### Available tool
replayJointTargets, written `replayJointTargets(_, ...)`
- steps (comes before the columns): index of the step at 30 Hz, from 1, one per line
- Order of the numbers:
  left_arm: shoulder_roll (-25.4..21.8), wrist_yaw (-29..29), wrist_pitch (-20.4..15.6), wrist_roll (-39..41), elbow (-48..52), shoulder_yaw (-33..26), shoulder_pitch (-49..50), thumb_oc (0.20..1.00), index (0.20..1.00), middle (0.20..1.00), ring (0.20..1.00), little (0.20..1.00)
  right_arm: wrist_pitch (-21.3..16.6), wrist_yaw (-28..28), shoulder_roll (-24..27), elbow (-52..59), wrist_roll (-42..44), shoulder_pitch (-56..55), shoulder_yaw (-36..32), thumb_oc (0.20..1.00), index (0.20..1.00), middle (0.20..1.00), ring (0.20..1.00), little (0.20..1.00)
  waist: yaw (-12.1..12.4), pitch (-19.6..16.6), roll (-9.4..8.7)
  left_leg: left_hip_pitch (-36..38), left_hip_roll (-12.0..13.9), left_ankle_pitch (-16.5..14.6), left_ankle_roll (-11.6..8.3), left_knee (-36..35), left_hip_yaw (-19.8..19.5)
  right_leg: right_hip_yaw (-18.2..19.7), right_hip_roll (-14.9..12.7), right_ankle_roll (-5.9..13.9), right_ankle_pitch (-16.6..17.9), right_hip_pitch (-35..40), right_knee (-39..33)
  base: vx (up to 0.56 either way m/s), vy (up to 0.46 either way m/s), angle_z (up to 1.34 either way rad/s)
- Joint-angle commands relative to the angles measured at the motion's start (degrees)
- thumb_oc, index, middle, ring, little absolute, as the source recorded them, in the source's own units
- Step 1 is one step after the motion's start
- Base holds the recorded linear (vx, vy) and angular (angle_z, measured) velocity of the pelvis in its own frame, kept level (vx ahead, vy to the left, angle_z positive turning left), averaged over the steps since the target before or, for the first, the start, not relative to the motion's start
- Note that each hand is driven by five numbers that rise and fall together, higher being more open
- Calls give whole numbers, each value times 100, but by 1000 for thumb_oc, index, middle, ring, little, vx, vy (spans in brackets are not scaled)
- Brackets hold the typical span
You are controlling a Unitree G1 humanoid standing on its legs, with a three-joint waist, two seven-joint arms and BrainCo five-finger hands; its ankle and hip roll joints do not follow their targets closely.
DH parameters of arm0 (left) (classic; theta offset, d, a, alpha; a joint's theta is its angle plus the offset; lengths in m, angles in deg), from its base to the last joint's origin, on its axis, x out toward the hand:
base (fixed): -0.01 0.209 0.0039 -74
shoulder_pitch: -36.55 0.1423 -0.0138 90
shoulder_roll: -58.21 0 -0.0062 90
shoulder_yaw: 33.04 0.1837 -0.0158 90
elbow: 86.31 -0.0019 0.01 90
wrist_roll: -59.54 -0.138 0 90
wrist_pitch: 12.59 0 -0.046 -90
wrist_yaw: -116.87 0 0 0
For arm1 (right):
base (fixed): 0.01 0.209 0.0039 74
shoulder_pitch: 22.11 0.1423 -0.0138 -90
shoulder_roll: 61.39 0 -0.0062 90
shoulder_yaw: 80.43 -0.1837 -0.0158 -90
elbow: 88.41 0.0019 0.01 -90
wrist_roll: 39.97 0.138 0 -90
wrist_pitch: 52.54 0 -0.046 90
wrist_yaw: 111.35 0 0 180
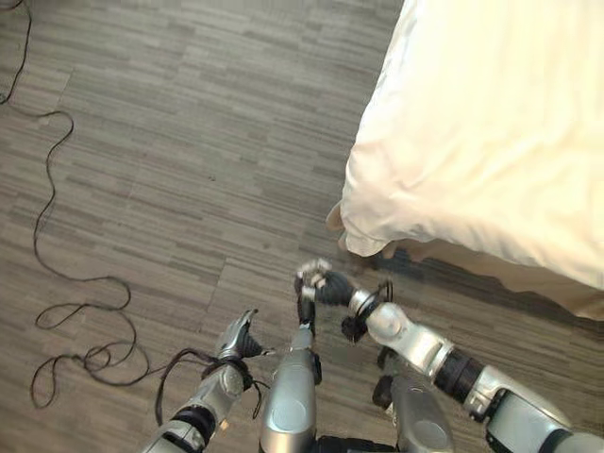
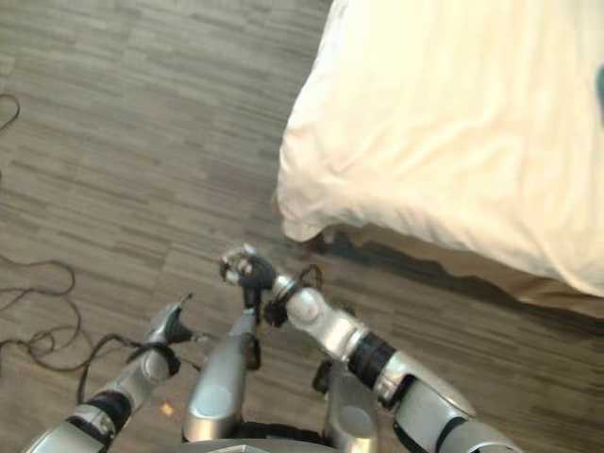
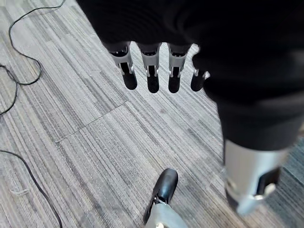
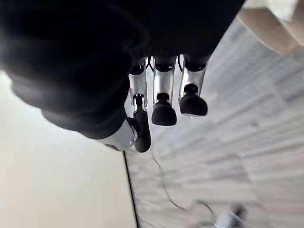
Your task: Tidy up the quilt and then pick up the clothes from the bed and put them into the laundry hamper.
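The cream quilt (image 1: 481, 123) covers the bed at the right, and its near corner (image 2: 302, 222) droops over the bed's edge toward the floor. My right hand (image 1: 319, 284) hovers over the floor just below and left of that corner, apart from it; its fingers (image 4: 164, 111) are curled in. Lower left, my left hand (image 1: 238, 337) is also above the floor, with its fingers (image 3: 152, 76) straight and empty. A small dark patch (image 2: 600, 85) lies on the quilt at the far right edge; I cannot tell what it is.
The bed's beige base (image 1: 528, 274) shows under the quilt's hanging edge. Grey striped carpet tiles (image 1: 189, 142) spread to the left and ahead. A pale wall (image 4: 57, 185) appears in the right wrist view.
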Motion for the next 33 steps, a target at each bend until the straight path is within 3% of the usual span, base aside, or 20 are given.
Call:
replayJointTargets(1,-178,65,0,-41,-437,338,25,1000,1000,1000,1000,1000,-591,264,-104,84,302,684,-709,200,200,200,200,200,-125,-293,8,544,-80,-737,-121,78,182,409,-926,965,-499,-833,1835,-7,215,-61)
replayJointTargets(2,-224,104,-2,10,-437,277,10,1000,1000,1000,1000,1000,-627,460,-28,185,140,874,-879,200,200,200,200,200,-173,-212,17,653,-70,-772,-94,54,304,470,-1013,1044,-272,-1024,2117,-3,107,-75)
replayJointTargets(3,-330,135,-16,108,-379,232,-83,1000,1000,1000,1000,1000,-632,774,205,180,-101,1306,-1276,200,200,200,200,200,-214,-49,47,730,-2,-836,-79,72,490,186,-1116,1055,-280,-1272,2503,-4,106,-68)
replayJointTargets(5,-364,140,-46,181,-282,270,-187,1000,1000,1000,1000,1000,-642,968,340,38,-126,1516,-1511,200,200,200,200,200,-259,73,64,677,4,-858,-88,134,499,116,-1020,1056,-346,-1458,2613,-36,0,-67)
replayJointTargets(8,-362,168,-150,395,-40,411,-441,1000,1000,1000,1000,1000,-645,1557,744,-482,-79,1806,-2077,200,200,200,200,200,-416,117,66,138,-90,-972,-138,465,489,-37,-543,993,-529,-2088,2030,62,-65,-3)
replayJointTargets(9,-331,132,-273,399,204,551,-430,1000,1000,1000,1000,1000,-599,1831,1006,-1056,56,1900,-2388,200,200,200,200,200,-320,117,148,-68,-212,-1141,-192,585,468,-568,-761,927,-685,-1883,1507,174,-53,53)
replayJointTargets(10,-328,129,-268,400,210,567,-435,1000,1000,1000,1000,1000,-609,1829,1021,-1069,63,1900,-2395,200,200,200,200,200,-327,117,171,-77,-198,-1154,-197,605,442,-600,-752,924,-686,-1856,1487,155,-62,70)
replayJointTargets(13,-150,70,-229,345,310,661,-594,1000,1000,1000,1000,1000,-693,2075,1310,-2013,403,1419,-2959,200,200,200,200,200,-653,117,450,-735,-199,-1113,-299,841,628,-420,-527,714,-731,-2137,1110,37,-55,-2)
replayJointTargets(15,-4,-7,-180,321,207,655,-588,1000,1000,1000,1000,1000,-751,2056,1141,-2309,691,946,-3219,200,200,200,200,200,-782,117,498,-744,-81,-1261,-323,1128,732,-258,-436,641,-849,-2246,1238,102,-54,-34)
replayJointTargets(17,138,-21,-130,251,149,599,-435,1000,1000,1000,1000,1000,-794,1935,779,-2428,878,146,-3366,200,200,200,200,200,-1004,117,409,-656,117,-1462,-391,1691,936,-62,-285,502,-1010,-2007,1162,168,-68,-41)
replayJointTargets(19,199,-3,-101,255,131,599,-326,1000,1000,1000,1000,1000,-798,1882,594,-2367,881,-293,-3367,200,200,200,200,200,-1048,117,333,-604,318,-1517,-437,2125,1037,69,-117,403,-1097,-1763,1034,125,0,-46)
replayJointTargets(21,277,78,-5,287,-16,482,-310,1000,1000,1000,1000,1000,-736,1746,443,-2572,798,-889,-3307,200,200,200,200,200,-1076,117,186,-444,590,-1240,-566,2785,1027,322,190,258,-1153,-1274,784,178,-26,-77)
replayJointTargets(22,320,97,29,309,-103,458,-338,1000,1000,1000,1000,1000,-699,1639,383,-2741,846,-1228,-3370,200,200,200,200,200,-1095,117,97,-368,616,-1128,-601,2922,891,462,314,205,-1150,-1006,630,155,47,-121)
replayJointTargets(23,412,91,75,346,-154,457,-421,1000,1000,1000,1000,1000,-593,1515,350,-3024,860,-1724,-3447,200,200,200,200,200,-1214,75,-44,-285,510,-1085,-484,2691,716,647,278,159,-1026,-735,445,92,73,-123)
replayJointTargets(24,414,92,75,347,-154,459,-417,1000,1000,1000,1000,1000,-593,1514,351,-3021,860,-1730,-3448,332,332,332,332,332,-1209,90,-48,-253,504,-1083,-483,2675,724,652,275,162,-1024,-710,436,230,317,-125)
replayJointTargets(25,537,98,55,421,-158,509,-489,1000,1000,1000,1000,1000,-459,1365,287,-3395,848,-2120,-3414,1000,1000,1000,1000,1000,-1294,-132,-91,-107,366,-1213,-469,2055,416,1001,243,238,-969,-525,294,287,351,-124)
replayJointTargets(27,604,66,22,543,-88,567,-570,1000,1000,1000,1000,1000,-288,1241,278,-3744,655,-2352,-3256,1000,1000,1000,1000,1000,-1244,-352,-35,116,242,-966,-508,1088,-133,1448,300,355,-892,-360,134,334,434,-133)
replayJointTargets(30,701,77,-62,684,41,680,-528,1000,1000,1000,1000,1000,-97,1189,195,-4233,321,-2498,-3086,1000,1000,1000,1000,1000,-1018,-571,-2,334,150,-725,-550,384,-1173,2103,395,434,-881,-136,154,207,264,-145)
replayJointTargets(32,731,19,-51,690,0,709,-526,1000,1000,1000,1000,1000,3,1164,177,-4534,50,-2428,-2992,1000,1000,1000,1000,1000,-1006,-660,34,501,126,-789,-511,232,-1437,2346,491,431,-952,-140,257,128,201,-146)
replayJointTargets(33,796,-40,-45,666,-45,769,-505,1000,1000,1000,1000,1000,68,1149,154,-4656,-57,-2565,-3093,1000,1000,1000,1000,1000,-1053,-791,86,655,127,-800,-490,162,-1373,2388,473,459,-1007,-106,351,263,425,-144)
